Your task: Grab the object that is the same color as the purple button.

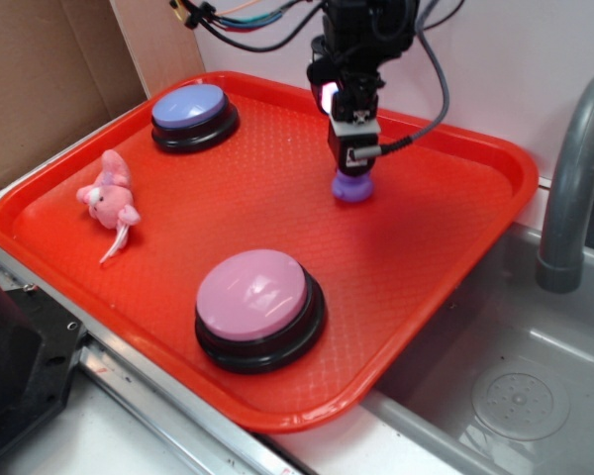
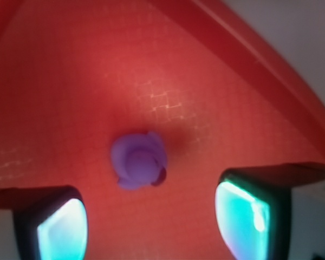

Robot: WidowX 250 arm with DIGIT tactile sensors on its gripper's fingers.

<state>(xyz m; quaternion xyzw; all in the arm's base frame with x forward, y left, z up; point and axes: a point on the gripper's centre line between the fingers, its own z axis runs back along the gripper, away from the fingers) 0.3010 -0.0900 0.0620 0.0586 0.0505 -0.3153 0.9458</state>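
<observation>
The tiny purple rubber duck [image 1: 352, 187] sits on the red tray [image 1: 445, 228] toward its far right part. In the wrist view the duck [image 2: 138, 160] lies on the tray just ahead of the fingers. My gripper [image 1: 354, 163] hangs straight over the duck, close above it. In the wrist view the gripper [image 2: 151, 222] is open and empty, one finger at each side. The purple button [image 1: 190, 115], a lavender dome on a black base, stands at the tray's far left corner.
A pink-domed button [image 1: 257, 307] stands at the tray's near side. A pink plush animal [image 1: 111, 201] lies at the left. A grey sink [image 1: 520, 396] with a faucet [image 1: 572, 188] is to the right. Cardboard stands at the back left.
</observation>
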